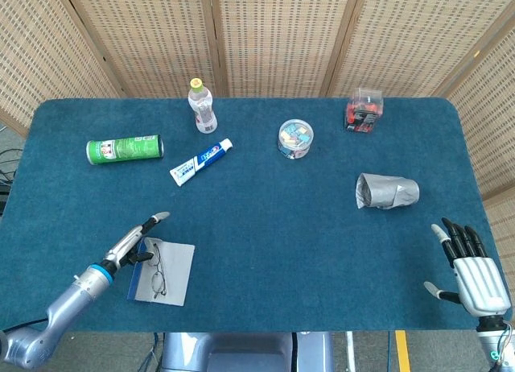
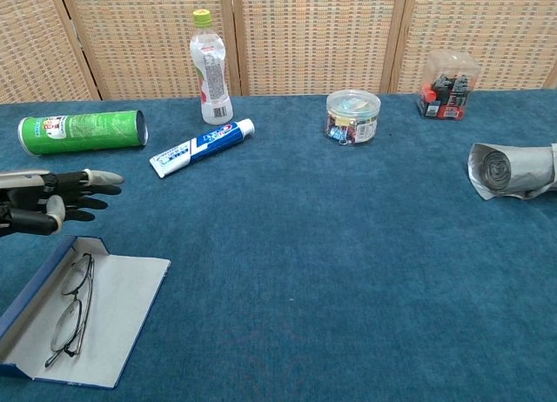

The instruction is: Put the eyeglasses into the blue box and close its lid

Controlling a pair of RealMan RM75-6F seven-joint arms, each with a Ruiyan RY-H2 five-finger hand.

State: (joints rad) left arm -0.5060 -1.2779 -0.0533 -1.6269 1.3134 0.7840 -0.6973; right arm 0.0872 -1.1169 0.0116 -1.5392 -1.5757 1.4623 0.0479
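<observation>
The blue box (image 1: 133,277) (image 2: 36,278) lies open at the table's near left, its grey-lined lid (image 1: 175,273) (image 2: 117,311) flat on the cloth. The eyeglasses (image 1: 156,269) (image 2: 70,308) lie folded along the inner edge of the box. My left hand (image 1: 135,240) (image 2: 54,199) hovers just above the box's far end with its fingers stretched out and holds nothing. My right hand (image 1: 468,264) hovers at the near right edge, fingers spread, far from the box; the chest view does not show it.
Farther back lie a green can (image 1: 125,150) (image 2: 83,130), a toothpaste tube (image 1: 200,161) (image 2: 201,146) and a bottle (image 1: 202,106) (image 2: 210,67). A round clip tub (image 1: 295,138) (image 2: 352,117), a clear box of red items (image 1: 364,109) (image 2: 449,83) and a grey roll (image 1: 387,192) (image 2: 513,170) sit to the right.
</observation>
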